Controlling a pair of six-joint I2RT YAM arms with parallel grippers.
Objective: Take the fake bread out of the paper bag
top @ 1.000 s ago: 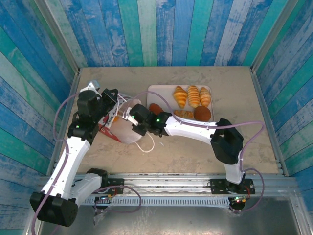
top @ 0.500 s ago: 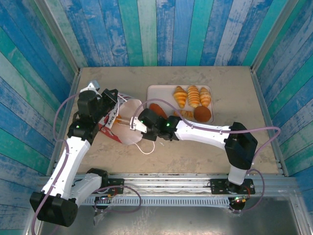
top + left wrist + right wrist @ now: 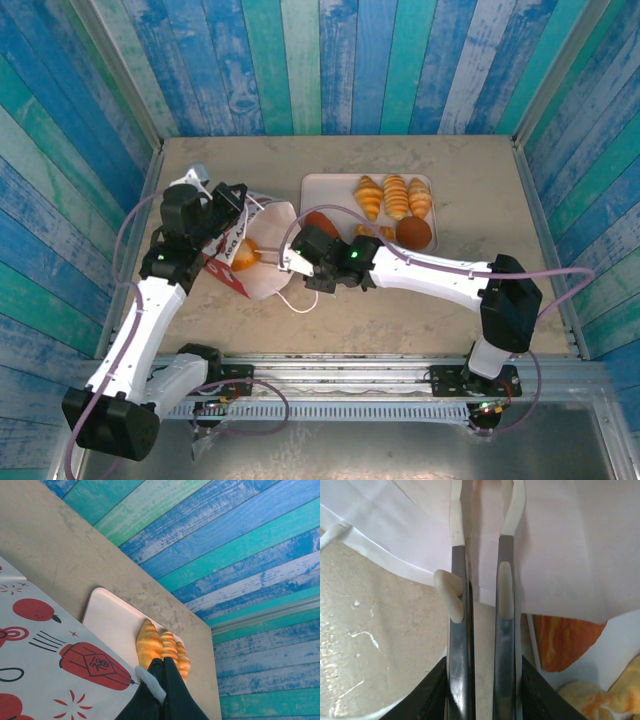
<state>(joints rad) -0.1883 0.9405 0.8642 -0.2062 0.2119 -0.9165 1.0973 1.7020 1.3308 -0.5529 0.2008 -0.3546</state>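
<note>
The red-and-white paper bag (image 3: 258, 278) lies on its side with its mouth to the right. One orange piece of fake bread (image 3: 243, 255) shows inside it. My left gripper (image 3: 233, 200) is shut on the bag's white cord handle (image 3: 150, 684) at the top rim, and the printed bag side (image 3: 50, 655) stretches below it. My right gripper (image 3: 285, 260) sits at the bag's mouth. Its fingers (image 3: 456, 630) stand narrowly apart over the white inside (image 3: 560, 555), with nothing between them. More fake bread (image 3: 395, 196) lies on the pink tray (image 3: 318, 186).
On the tray lie three croissants (image 3: 150, 642), a round bun (image 3: 413, 232), a flaky piece (image 3: 375, 232) and an oval roll (image 3: 322, 221), also in the right wrist view (image 3: 565, 640). A loose cord handle (image 3: 300, 300) trails near the bag. Blue plank walls enclose the table.
My right arm has swung its elbow to the right and drawn the gripper slightly back toward the bag's mouth, jaws a little wider. The bread in the bag shows more. Left gripper unchanged.
</note>
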